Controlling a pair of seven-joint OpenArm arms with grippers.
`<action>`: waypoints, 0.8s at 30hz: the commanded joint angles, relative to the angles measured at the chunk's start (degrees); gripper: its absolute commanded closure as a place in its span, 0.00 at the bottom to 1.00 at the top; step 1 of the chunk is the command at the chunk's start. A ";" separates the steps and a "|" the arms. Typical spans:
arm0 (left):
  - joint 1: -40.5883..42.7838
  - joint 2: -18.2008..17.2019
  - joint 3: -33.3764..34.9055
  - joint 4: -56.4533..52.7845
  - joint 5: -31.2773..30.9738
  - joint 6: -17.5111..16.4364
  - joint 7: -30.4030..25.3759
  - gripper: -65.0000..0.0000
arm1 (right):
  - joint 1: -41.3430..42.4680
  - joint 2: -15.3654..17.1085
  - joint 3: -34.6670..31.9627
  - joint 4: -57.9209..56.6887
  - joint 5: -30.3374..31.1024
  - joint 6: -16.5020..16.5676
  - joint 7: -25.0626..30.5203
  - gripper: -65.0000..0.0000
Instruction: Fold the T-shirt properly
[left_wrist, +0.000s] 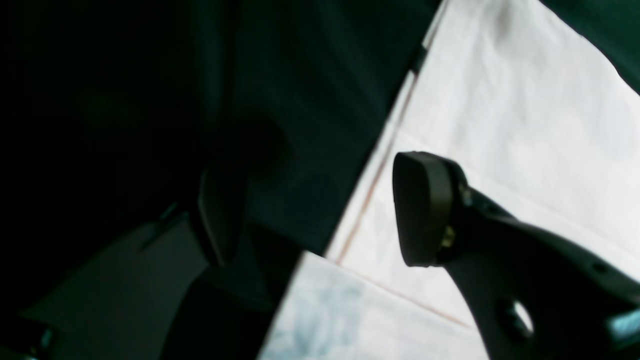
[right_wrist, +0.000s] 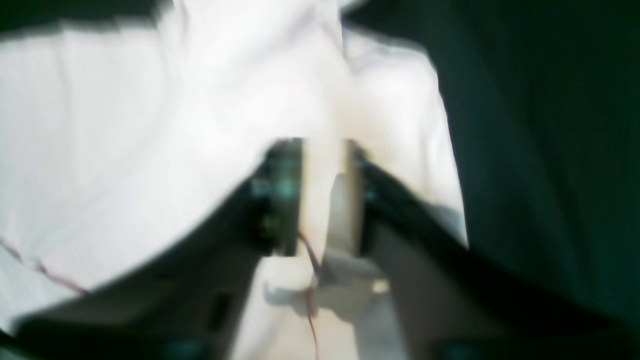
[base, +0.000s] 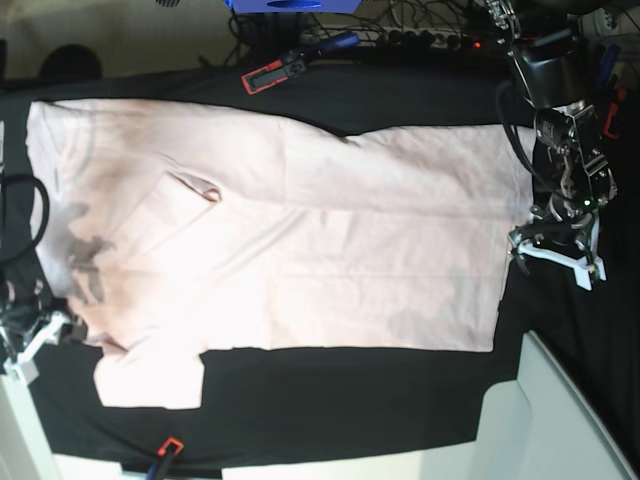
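Observation:
The pale pink T-shirt (base: 300, 260) lies spread across the black cloth, plain side up, collar end to the left and hem to the right. One sleeve (base: 150, 375) points toward the front edge. My left gripper (base: 553, 252) hovers at the hem on the right. In the left wrist view it (left_wrist: 320, 215) is open, one finger (left_wrist: 425, 210) over the shirt (left_wrist: 525, 100), the other over black cloth. My right gripper (base: 25, 335) is at the collar end. The blurred right wrist view shows it (right_wrist: 322, 195) with fingers apart and a strip of shirt (right_wrist: 125, 125) between them.
The black cloth (base: 350, 400) covers the table. An orange-and-black clamp (base: 270, 75) holds its back edge, and another clamp (base: 165, 455) its front edge. Cables and a blue box (base: 290, 5) sit behind. A white panel (base: 570, 420) rises at the front right.

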 joint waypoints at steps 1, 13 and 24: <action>-1.19 -1.05 -0.29 1.50 -0.30 -0.05 -1.49 0.31 | 2.04 1.26 0.28 -0.91 0.73 0.49 2.75 0.55; -2.51 -6.94 -0.38 0.44 -0.38 -0.05 -1.40 0.31 | 0.73 -1.55 -7.46 -10.50 0.82 -14.93 18.48 0.19; 0.31 -8.78 -0.38 0.88 -0.82 -0.05 -1.58 0.31 | -2.53 -0.32 -7.90 -11.38 0.91 -20.39 23.58 0.19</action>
